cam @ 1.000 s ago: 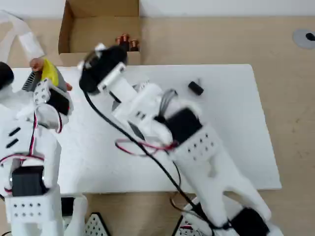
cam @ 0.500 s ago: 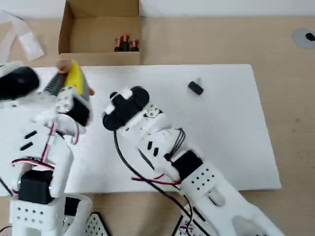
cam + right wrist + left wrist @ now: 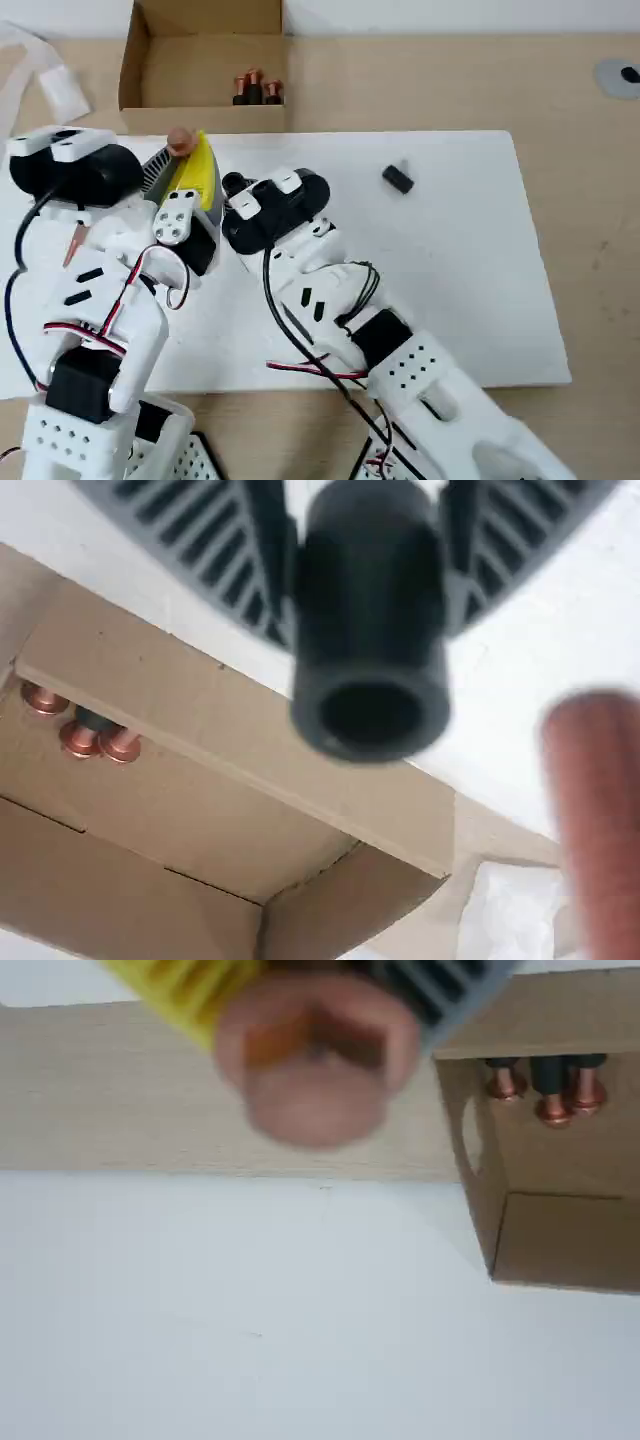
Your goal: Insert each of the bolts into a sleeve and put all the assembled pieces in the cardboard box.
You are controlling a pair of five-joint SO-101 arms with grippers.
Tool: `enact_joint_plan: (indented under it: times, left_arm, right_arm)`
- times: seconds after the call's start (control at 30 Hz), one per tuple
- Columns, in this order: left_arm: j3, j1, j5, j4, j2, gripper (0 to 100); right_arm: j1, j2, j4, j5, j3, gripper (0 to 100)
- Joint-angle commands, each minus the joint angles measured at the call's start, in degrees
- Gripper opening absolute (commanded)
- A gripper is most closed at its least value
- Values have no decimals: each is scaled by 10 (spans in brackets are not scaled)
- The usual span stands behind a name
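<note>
The left gripper [image 3: 179, 155] is clamped on a copper bolt [image 3: 180, 139], pinched between its yellow and grey fingers over the far edge of the white foam board [image 3: 450, 280]. Just beside it, the right gripper [image 3: 366, 550] holds a black sleeve [image 3: 370, 670] between ribbed grey fingers, open bore outward. Bolt and sleeve are near each other but not touching. The cardboard box [image 3: 150, 60] stands just beyond the board, with three assembled pieces [image 3: 255, 88] against its front wall. A second black sleeve [image 3: 398, 178] lies on the board, well apart from both grippers.
</note>
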Motion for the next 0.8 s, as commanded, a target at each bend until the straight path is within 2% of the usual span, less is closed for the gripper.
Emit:
enact_joint_plan:
  times: [0.0,0.23,0.5,0.77]
  left_arm:
    - [-41,9,-25,33,-6,3]
    - [-94,11,-23,111,-5,4]
    - [-94,81,-22,114,-7,3]
    - [-111,80,-23,113,-8,3]
  right_arm:
    - [6,-26,-18,-6,-3,10]
    - [6,-26,-18,-7,-9,10]
    - [5,-26,-18,-7,-13,10]
    - [5,-26,-18,-7,-12,9]
